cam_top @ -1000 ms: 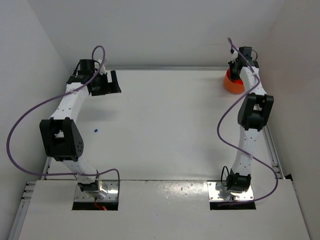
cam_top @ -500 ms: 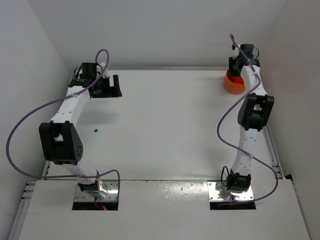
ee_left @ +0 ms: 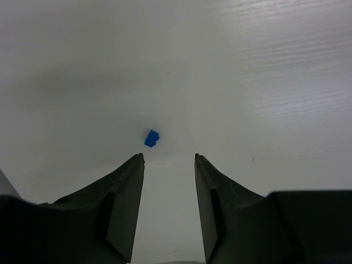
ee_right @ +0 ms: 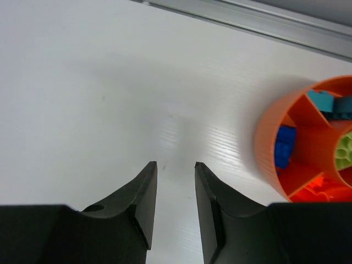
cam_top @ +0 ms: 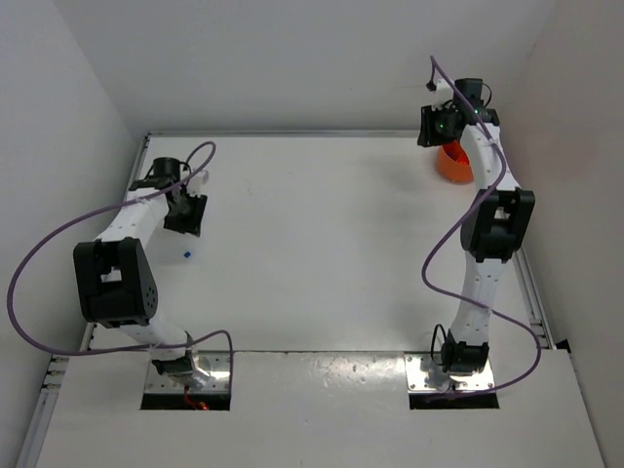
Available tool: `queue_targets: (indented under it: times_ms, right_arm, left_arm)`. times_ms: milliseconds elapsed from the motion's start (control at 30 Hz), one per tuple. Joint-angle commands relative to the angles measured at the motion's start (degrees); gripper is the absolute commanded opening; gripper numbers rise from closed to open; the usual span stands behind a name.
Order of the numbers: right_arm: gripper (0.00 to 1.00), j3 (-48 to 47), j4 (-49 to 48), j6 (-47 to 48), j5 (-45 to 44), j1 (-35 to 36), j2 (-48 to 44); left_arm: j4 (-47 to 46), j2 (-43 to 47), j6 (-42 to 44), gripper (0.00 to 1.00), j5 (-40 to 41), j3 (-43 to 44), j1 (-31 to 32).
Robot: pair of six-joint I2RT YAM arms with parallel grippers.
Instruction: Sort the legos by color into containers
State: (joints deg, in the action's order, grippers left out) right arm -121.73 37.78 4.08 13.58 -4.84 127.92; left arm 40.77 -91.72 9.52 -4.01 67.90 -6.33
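One small blue lego (ee_left: 152, 138) (cam_top: 185, 254) lies alone on the white table near the left side. My left gripper (ee_left: 169, 157) (cam_top: 185, 216) hangs above the table just short of it, open and empty. The brick sits slightly ahead of the left fingertip. The round orange container (ee_right: 308, 148) (cam_top: 453, 163) stands at the far right. Its divided compartments hold blue, cyan and orange bricks. My right gripper (ee_right: 176, 164) (cam_top: 436, 125) is to the left of the tub, over bare table, open with nothing between its fingers.
A metal rail (ee_right: 258, 22) runs along the table's far edge behind the tub. White walls close in the table on the left, back and right. Purple cables loop from both arms.
The left arm swung from the far-left corner down toward the blue brick and its jaws narrowed. The right gripper opened and drew back left, off the orange tub.
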Motion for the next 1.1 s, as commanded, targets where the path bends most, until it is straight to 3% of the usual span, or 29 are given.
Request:
queue_targets:
  times_ms: [0,167,300,367,400,767,967,1000,1067]
  right_arm:
    - [0.34,1.0,0.2,0.9,3.6,0.6,-3.5]
    - [0.35,1.0,0.7,1.5,4.2,1.1,-3.5]
    - [0.49,1.0,0.7,1.5,4.2,1.7,-3.5]
    - [0.64,1.0,1.2,2.0,3.6,2.2,-3.5]
    - [0.66,1.0,1.2,2.0,3.1,2.2,-3.5]
    - [0.68,1.5,1.2,3.0,3.1,3.8,-4.0]
    - [0.65,1.5,1.2,3.0,5.0,4.3,-4.0]
    - [0.65,2.1,1.2,3.0,7.9,4.3,-4.0]
    - [0.63,3.9,1.8,2.3,12.3,4.3,-4.7]
  left_arm:
    - [0.1,-1.7,6.5,0.46,5.8,-2.1,-1.1]
    - [-1.4,-4.9,8.7,0.45,6.5,-3.1,-1.7]
    - [-3.8,-8.7,9.8,0.42,7.1,-3.7,-1.7]
    - [-4.3,-9.3,10.4,0.42,7.1,-3.7,-1.7]
    - [-4.3,-10.0,10.4,0.41,6.5,-3.7,-1.7]
    - [-6.7,-14.4,12.9,0.34,5.2,-4.8,-2.2]
    - [-6.7,-14.9,13.4,0.14,4.7,-6.7,-2.7]
    - [-6.7,-14.9,13.4,0.06,1.9,-6.7,-2.7]
    - [-4.8,-12.3,13.4,0.01,-3.1,-5.6,-3.3]
